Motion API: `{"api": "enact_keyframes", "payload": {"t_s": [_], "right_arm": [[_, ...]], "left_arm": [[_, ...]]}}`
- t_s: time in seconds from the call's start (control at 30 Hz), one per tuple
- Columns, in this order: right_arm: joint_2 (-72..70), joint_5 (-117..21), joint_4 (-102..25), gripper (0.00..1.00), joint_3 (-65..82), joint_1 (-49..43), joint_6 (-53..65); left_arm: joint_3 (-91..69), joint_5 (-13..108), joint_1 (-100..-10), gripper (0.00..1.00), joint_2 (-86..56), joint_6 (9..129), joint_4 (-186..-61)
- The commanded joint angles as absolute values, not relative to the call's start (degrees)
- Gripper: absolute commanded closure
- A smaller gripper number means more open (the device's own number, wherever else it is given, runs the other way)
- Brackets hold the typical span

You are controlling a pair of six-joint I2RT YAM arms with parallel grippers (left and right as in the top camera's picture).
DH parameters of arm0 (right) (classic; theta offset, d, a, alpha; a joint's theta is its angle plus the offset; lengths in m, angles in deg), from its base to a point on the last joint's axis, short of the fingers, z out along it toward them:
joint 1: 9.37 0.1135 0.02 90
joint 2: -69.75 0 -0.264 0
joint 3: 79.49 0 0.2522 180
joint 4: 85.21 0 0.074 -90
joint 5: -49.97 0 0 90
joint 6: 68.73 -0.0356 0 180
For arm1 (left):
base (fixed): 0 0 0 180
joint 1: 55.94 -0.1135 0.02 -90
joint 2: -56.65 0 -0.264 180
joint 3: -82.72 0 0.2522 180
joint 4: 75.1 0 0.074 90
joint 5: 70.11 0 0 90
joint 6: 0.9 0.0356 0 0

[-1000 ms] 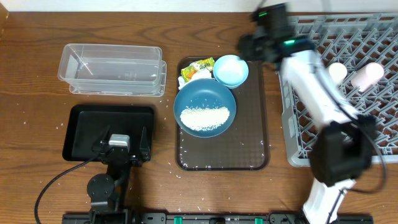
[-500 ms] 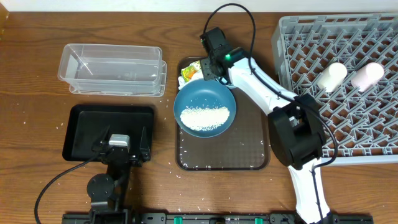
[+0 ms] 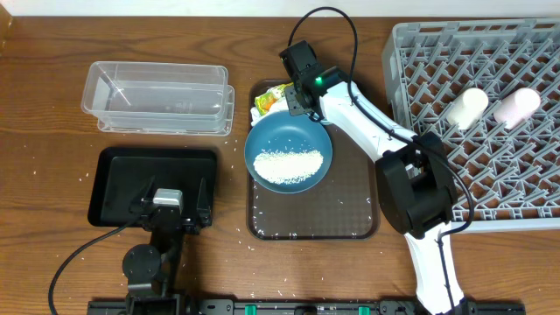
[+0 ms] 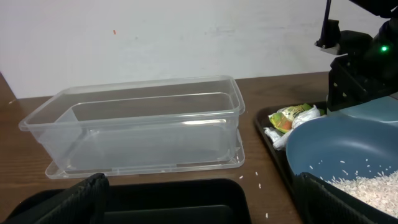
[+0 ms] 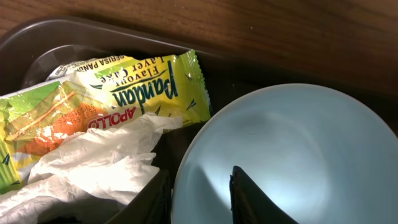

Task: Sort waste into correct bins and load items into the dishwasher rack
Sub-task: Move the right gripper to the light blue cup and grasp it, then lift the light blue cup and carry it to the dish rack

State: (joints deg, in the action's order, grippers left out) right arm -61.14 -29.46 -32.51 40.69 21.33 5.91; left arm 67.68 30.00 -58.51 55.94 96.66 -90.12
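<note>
One crumpled wrapper (image 5: 130,87) lies beside the light-blue bowl (image 5: 298,155) on the tray (image 3: 350,201).

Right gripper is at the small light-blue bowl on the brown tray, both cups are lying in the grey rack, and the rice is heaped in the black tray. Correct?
Not quite. The overhead view shows the heap of loose white rice grains in the large dark-blue round plate on the brown tray, not in the shallow glossy black tray. The rest stands.
</note>
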Motion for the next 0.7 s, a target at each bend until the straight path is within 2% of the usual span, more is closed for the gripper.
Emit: {"api": "enact_keyframes", "payload": {"t_s": [0.0,0.33,0.67], "right_arm": [[-62.3,-28.7,-32.25,0.71,42.04,21.72,4.06],[-63.2,-28.83,-31.57,0.75,41.45,22.03,3.27],[-62.87,-30.05,-31.55,0.88,41.67,22.05,3.23]], "left_arm": [[68.73,30.57,-58.75,0.04,55.99,97.01,-92.02],[68.73,30.57,-58.75,0.03,55.99,97.01,-92.02],[68.73,30.57,-58.75,0.04,55.99,97.01,-92.02]]}}
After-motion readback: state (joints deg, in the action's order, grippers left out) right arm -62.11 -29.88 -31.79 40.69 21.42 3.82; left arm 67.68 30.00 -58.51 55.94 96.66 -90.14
